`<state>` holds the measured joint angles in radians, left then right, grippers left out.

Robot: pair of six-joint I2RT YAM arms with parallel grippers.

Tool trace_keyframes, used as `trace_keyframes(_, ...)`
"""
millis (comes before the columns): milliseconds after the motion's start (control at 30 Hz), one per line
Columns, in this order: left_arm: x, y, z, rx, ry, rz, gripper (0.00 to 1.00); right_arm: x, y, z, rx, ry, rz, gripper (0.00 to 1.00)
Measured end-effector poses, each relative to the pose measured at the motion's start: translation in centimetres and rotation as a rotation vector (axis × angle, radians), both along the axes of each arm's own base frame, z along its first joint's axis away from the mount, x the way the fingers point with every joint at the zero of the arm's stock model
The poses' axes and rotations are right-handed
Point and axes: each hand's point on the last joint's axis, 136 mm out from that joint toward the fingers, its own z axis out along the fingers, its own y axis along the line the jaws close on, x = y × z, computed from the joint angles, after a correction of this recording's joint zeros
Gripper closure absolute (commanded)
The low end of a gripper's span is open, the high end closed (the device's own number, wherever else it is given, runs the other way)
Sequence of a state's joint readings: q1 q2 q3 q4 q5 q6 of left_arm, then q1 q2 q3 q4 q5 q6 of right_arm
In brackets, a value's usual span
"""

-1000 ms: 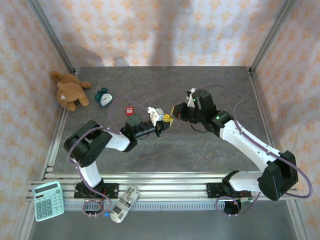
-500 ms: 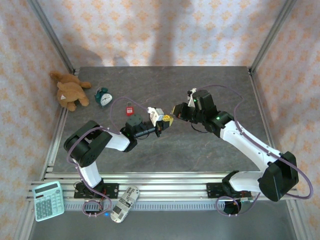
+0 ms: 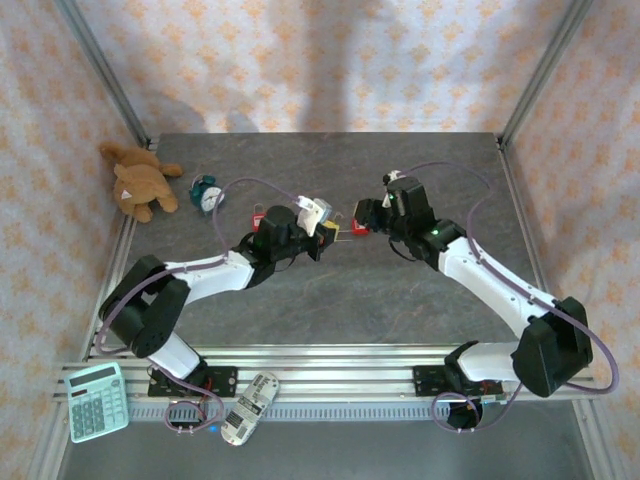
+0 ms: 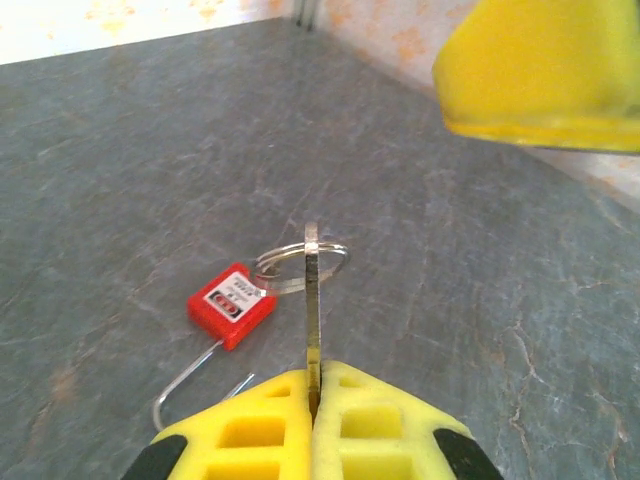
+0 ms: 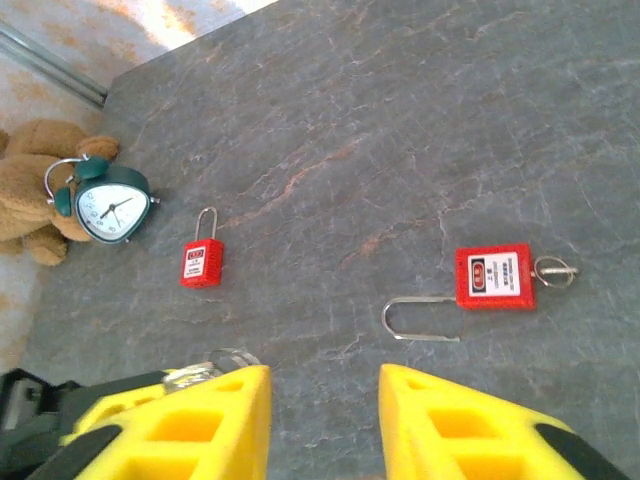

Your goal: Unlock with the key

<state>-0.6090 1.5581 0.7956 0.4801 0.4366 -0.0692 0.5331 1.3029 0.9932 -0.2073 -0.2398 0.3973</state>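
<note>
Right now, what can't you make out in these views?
- Key: the left wrist view shows it edge-on, teeth unseen, lower end clamped inside the left gripper.
- Open padlock: in the right wrist view, the metal bit at its end is too small to identify.
- Small padlock: label too small to read.

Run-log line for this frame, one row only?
left gripper shut on key | right gripper open, empty | red padlock lying on table, shackle open

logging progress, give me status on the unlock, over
Left gripper shut on the key. Right gripper open, empty, above the table. Red padlock lies flat, shackle swung open. Second padlock far off, not in the way.
</note>
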Motion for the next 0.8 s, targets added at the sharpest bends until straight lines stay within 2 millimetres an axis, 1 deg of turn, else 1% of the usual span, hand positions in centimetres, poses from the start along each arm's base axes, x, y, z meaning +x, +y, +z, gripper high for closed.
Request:
trace_keyframes(100, -0.3, 0.8, -0.3, 0.04, 0.039, 0.025, 1.0, 0.5, 0.3, -1.6, -0.039, 0.013, 0.022, 0.64)
trace_keyframes(167, -0.8, 1.3, -1.2, 0.071, 0.078, 0.032, 1.0, 1.0, 0.5, -3.0, -0.066, 0.043, 0.024, 0.63)
trace_keyframes(233, -1.2, 1.6, -2.3, 0.101, 0.119, 0.034, 1.0, 1.1, 1.1, -3.8, -0.032, 0.057, 0.057, 0.59)
trace_keyframes(333, -2.0, 1.8, -3.6, 0.126, 0.181, 0.025, 1.0, 0.6, 2.2, -4.3, 0.055, 0.031, 0.13, 0.51)
trace_keyframes(433, -2.5, 1.5, -4.1, 0.123, 0.223, -0.002, 1.0, -0.7, 3.3, -5.3, 0.121, 0.03, 0.213, 0.49)
trace_keyframes(500, -2.8, 1.3, -4.4, 0.115, 0.247, -0.019, 1.0, -1.5, 4.3, -5.1, 0.17, 0.029, 0.28, 0.48)
trace_keyframes(600, -3.0, 1.1, -4.4, 0.097, 0.272, -0.044, 1.0, -2.1, 5.5, -3.9, 0.231, -0.01, 0.359, 0.47)
trace_keyframes(700, -2.9, 1.1, -3.9, 0.049, 0.295, -0.06, 1.0, -2.3, 5.9, -3.2, 0.274, -0.045, 0.401, 0.48)
trace_keyframes(800, -2.3, 1.2, -2.9, -0.014, 0.297, -0.066, 1.0, -1.8, 5.8, -3.2, 0.294, -0.056, 0.413, 0.49)
